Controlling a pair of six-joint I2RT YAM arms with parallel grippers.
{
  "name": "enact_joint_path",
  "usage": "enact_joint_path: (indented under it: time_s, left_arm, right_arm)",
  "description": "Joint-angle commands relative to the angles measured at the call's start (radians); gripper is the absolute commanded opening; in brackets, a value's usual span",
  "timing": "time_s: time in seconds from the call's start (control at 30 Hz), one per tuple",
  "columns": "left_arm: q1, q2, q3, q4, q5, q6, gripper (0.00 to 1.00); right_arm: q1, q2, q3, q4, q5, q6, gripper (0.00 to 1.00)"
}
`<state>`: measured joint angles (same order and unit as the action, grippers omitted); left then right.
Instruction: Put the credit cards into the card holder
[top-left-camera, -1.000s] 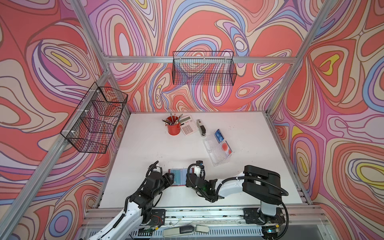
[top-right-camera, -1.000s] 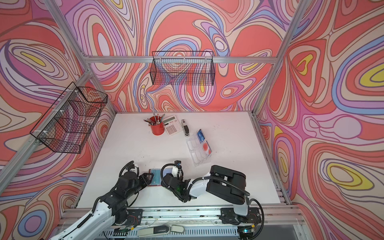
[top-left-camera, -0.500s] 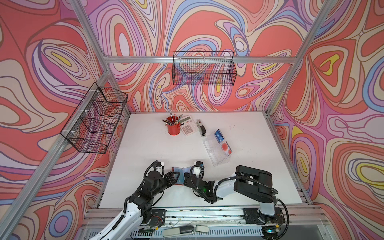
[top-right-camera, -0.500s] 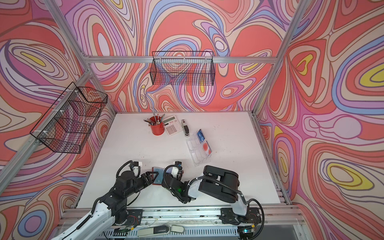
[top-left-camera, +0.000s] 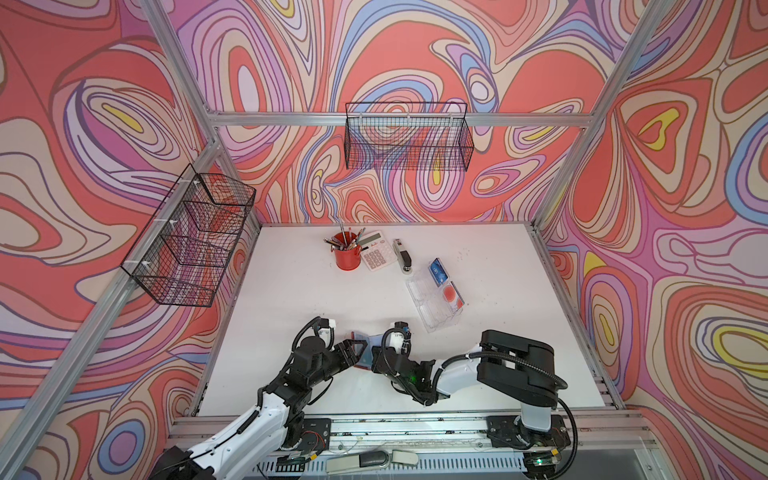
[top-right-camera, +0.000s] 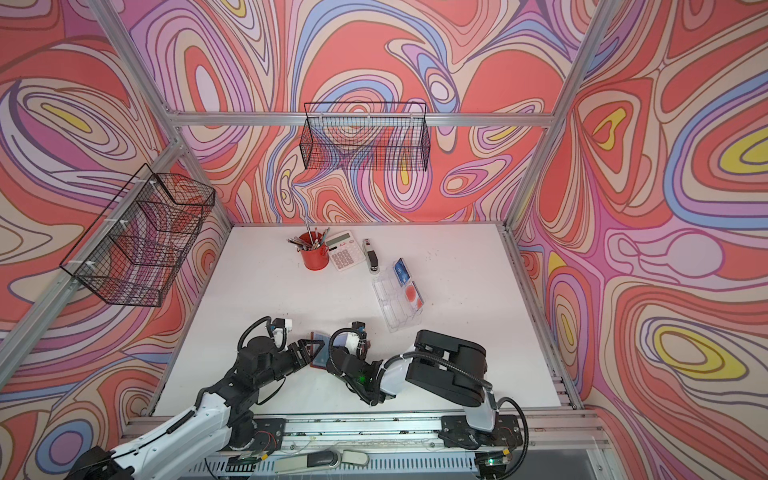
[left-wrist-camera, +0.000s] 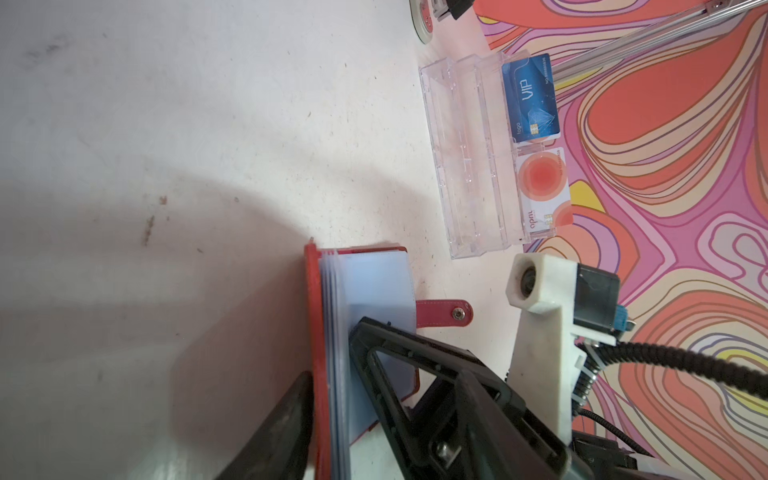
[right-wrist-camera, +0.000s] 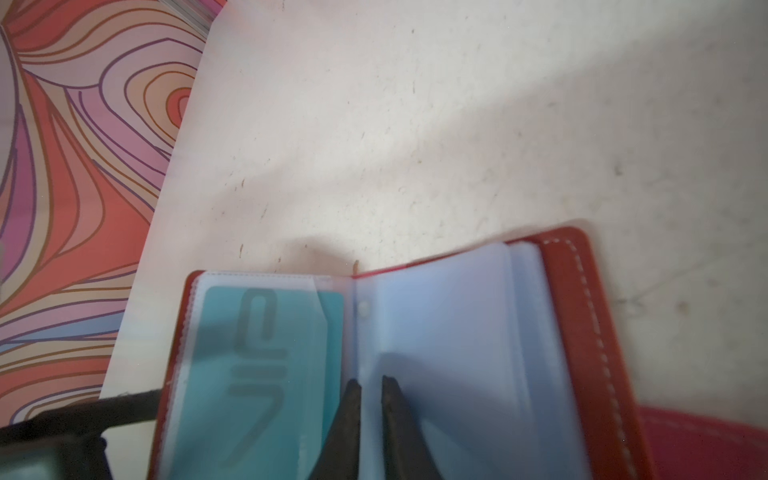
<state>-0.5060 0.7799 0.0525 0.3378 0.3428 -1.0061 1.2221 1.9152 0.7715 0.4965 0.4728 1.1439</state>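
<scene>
We are observing the card holder open at the front of the table; left gripper part open around its stiff cover; right gripper closed, possibly pinching one floppy sleeve.

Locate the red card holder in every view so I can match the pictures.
In a top view: the card holder sits near the table's front edge, just left of centre.
In a top view: card holder in the same place, by the front edge.
Left wrist: close up, between the fingers of the left end effector.
Right wrist: open, filling the foreground.
Shared landmark: the clear tray, in both top views and the left wrist, not the right wrist.
</scene>
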Motion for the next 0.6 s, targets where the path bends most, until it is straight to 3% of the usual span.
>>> enact_joint_path:
  time_s: [0.0, 0.27, 0.57]
  left_arm:
    - [-0.048, 0.042, 0.041, 0.117, -0.002, 0.011, 0.56]
    - [-0.106, 0.14, 0.084, 0.181, -0.033, 0.021, 0.56]
    - [-0.115, 0.253, 0.127, 0.254, -0.029, 0.03, 0.56]
  right_arm:
    - [-0.018, -0.032, -0.024, -0.081, -0.02, -0.022, 0.13]
    - [-0.063, -0.132, -0.087, -0.087, -0.015, -0.047, 0.15]
    - [-0.063, -0.396, -0.144, -0.176, 0.059, -0.286, 0.28]
